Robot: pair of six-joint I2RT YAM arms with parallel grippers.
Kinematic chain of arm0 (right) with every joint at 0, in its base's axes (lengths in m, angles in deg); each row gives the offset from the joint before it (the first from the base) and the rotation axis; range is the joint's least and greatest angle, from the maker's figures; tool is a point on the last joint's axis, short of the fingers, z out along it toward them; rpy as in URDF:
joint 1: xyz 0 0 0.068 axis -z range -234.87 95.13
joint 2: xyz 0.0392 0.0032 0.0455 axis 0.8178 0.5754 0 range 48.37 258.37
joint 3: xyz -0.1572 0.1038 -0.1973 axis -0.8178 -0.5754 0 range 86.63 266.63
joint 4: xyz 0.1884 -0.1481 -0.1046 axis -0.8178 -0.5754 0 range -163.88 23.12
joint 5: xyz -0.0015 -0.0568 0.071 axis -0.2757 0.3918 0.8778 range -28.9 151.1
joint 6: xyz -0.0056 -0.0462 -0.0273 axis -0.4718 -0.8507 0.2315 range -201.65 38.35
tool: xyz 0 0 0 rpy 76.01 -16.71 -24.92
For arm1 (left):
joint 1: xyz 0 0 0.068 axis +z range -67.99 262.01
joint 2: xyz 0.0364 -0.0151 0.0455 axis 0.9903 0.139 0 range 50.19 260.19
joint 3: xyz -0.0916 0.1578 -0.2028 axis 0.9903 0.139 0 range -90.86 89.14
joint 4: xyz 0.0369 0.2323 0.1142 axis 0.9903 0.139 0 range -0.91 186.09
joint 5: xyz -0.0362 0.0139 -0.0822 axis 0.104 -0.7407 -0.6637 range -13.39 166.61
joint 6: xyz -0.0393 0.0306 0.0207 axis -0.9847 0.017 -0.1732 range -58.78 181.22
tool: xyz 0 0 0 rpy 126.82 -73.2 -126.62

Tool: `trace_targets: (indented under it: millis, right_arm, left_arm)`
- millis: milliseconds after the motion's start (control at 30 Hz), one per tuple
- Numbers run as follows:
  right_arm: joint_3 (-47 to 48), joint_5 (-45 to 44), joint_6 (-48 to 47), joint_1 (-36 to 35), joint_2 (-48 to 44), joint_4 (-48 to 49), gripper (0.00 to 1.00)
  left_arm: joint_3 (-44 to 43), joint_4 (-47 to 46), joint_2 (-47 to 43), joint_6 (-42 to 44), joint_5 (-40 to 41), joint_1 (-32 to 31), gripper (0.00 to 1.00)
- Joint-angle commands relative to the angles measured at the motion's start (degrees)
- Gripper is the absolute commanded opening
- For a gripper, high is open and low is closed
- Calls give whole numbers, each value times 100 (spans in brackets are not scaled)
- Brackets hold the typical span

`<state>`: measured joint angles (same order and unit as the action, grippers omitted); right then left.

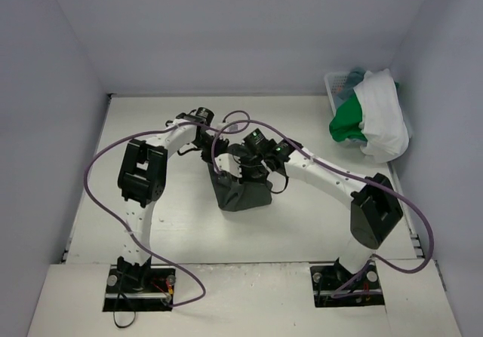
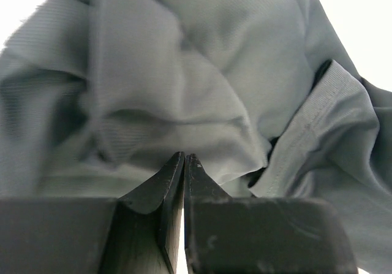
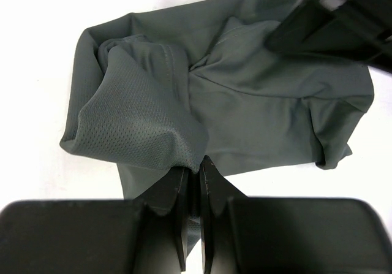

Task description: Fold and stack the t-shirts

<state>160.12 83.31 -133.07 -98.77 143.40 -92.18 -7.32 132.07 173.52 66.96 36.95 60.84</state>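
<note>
The dark grey-green t-shirt (image 1: 243, 194) lies bunched in the middle of the table, between the two arms. My right gripper (image 3: 195, 163) is shut on a fold of its mesh cloth (image 3: 147, 127), which runs in between the fingers. My left gripper (image 2: 185, 156) is shut, tips together, right against the crumpled shirt (image 2: 196, 72), with no cloth showing between the tips. In the top view the left gripper (image 1: 217, 165) is at the shirt's far left corner and the right gripper (image 1: 253, 173) is over its far edge. The left gripper's black body (image 3: 334, 16) shows in the right wrist view.
A white lattice basket (image 1: 334, 85) stands at the far right corner. A white t-shirt (image 1: 381, 118) and a bright green one (image 1: 347, 124) drape over it, with teal-blue cloth (image 1: 355, 75) behind. Purple cables (image 1: 98, 171) loop off both arms. Walls close in the table.
</note>
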Motion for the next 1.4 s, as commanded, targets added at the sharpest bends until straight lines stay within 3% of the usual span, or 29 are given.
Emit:
trace_targets:
  millis: [0, 633, 1067, 1367]
  right_arm:
    - [393, 142, -149, 109, 130, 148, 0]
    - [939, 90, -237, 373, 192, 122, 0]
    - [1536, 116, -334, 549, 737, 122, 0]
    - [1326, 204, -395, 523, 886, 113, 0]
  left_arm:
    - [-188, -18, -64, 42, -182, -142, 0]
    - [-259, 132, 341, 129, -226, -598, 0]
    - [14, 298, 130, 252, -876, -1240, 0]
    - [-495, 527, -37, 218, -262, -961, 0]
